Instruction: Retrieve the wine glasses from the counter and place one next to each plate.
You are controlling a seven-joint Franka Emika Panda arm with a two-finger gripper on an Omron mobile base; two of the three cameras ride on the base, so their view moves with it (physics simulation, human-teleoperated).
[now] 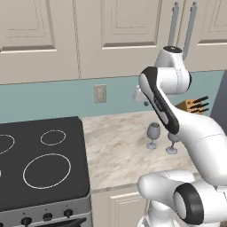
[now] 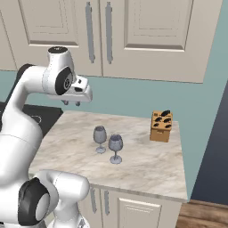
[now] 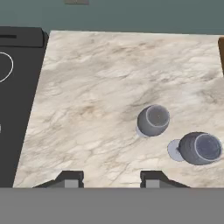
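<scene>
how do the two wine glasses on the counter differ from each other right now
The left wine glass stands farther back on the counter, toward the wall; the right wine glass stands nearer the front edge. In the hand view the left wine glass lies closer to the open gripper, the right one off to the side. The right one is nearer the knife block. Both are upright, smoky grey, same shape, untouched.

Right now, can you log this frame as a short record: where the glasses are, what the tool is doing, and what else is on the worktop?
glasses: two wine glasses, upright, side by side, apart
surface: counter, marbled beige
tool: tool above the counter, jaws apart, holding nothing
tool to glasses: raised, off to the stove side, no contact
other items: knife block near the back wall
left of counter: black stove
plates: none visible
</scene>
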